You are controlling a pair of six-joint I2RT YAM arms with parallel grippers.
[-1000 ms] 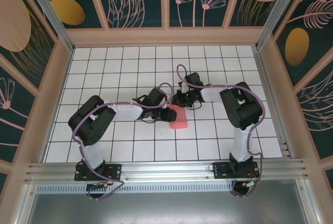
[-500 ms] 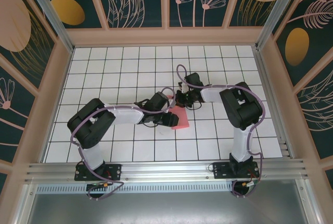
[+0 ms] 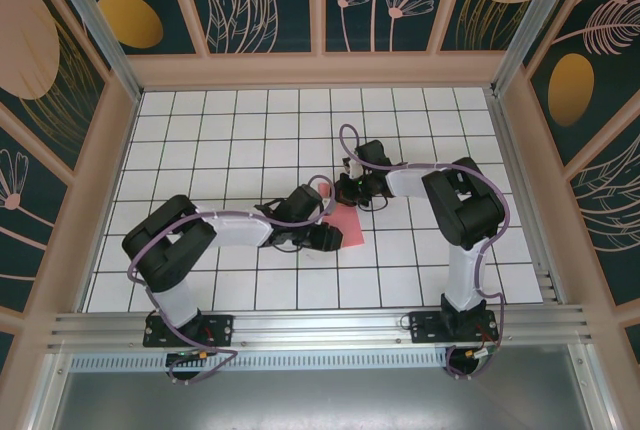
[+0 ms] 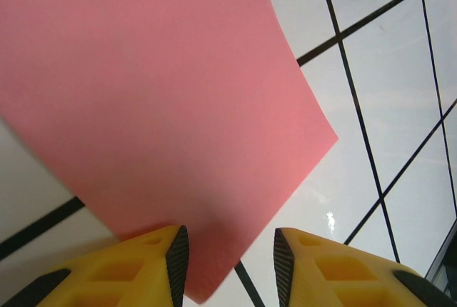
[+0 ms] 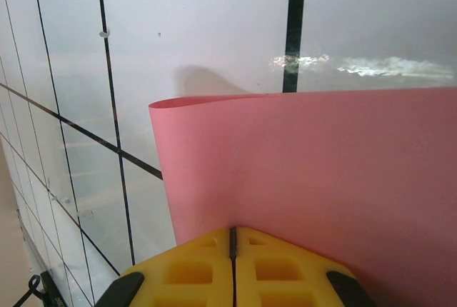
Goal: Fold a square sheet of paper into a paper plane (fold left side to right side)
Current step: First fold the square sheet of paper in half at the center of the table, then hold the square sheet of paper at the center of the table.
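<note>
Right gripper (image 5: 232,234) pinches pink paper (image 5: 321,171); left gripper (image 4: 227,246) part-open; white grid table (image 3: 200,140), floral walls (image 3: 260,0).

One square sheet of paper (image 3: 350,227), pink-red; one tabletop (image 3: 200,140), tiled in a white grid; two arms, a left arm (image 3: 230,225) and a right arm (image 3: 460,205); two claws, one to each arm, the left claw (image 3: 326,238) and the right claw (image 3: 346,192); two yellow fingers (image 4: 136,268) on the left claw in its wrist view, two likewise on the right claw in its own, four fingers in all; two purple cables (image 3: 148,245), one looped along each arm; two base plates (image 3: 188,330) at the near edge, one under each arm.
</note>
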